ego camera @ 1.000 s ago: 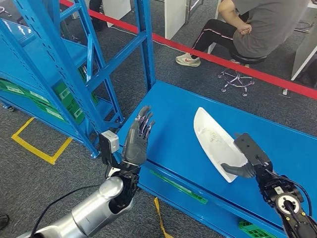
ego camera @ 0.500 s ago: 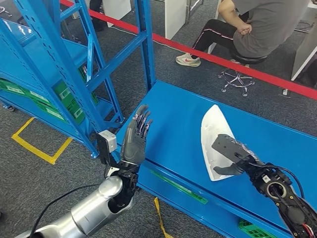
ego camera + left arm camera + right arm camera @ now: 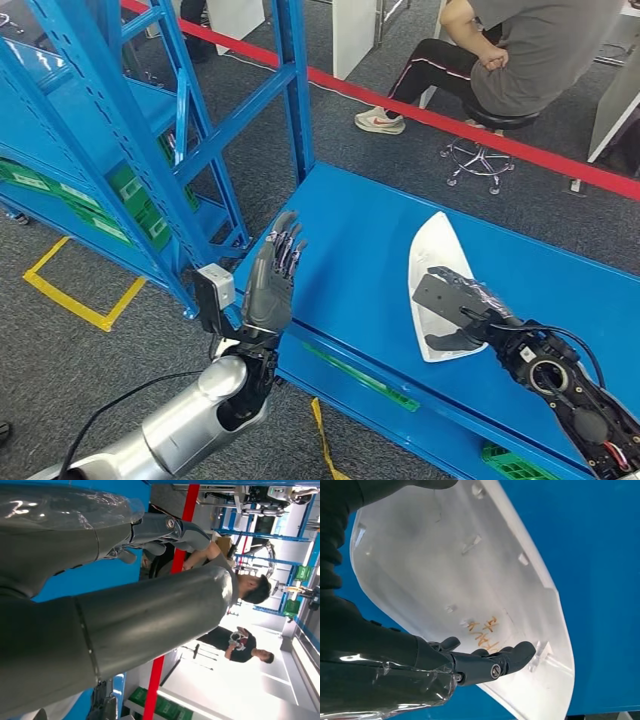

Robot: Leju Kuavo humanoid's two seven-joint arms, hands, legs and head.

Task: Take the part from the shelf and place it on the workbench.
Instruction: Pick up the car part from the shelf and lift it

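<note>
Right hand: my right hand is open over the white part; thumb and fingers over its inner face, where I read orange scribble.
Part: a white curved shell, hollow side toward the wrist camera, on the blue surface, its far tip low against it.
Left hand: my left hand is released, fingers straight and apart, pointing up at the surface's near-left corner, holding nothing.
Surface: blue metal top, with a green strip along the front edge.
Room: blue shelf to the left on grey carpet; red barrier tape behind; a seated person on a stool beyond it.
</note>
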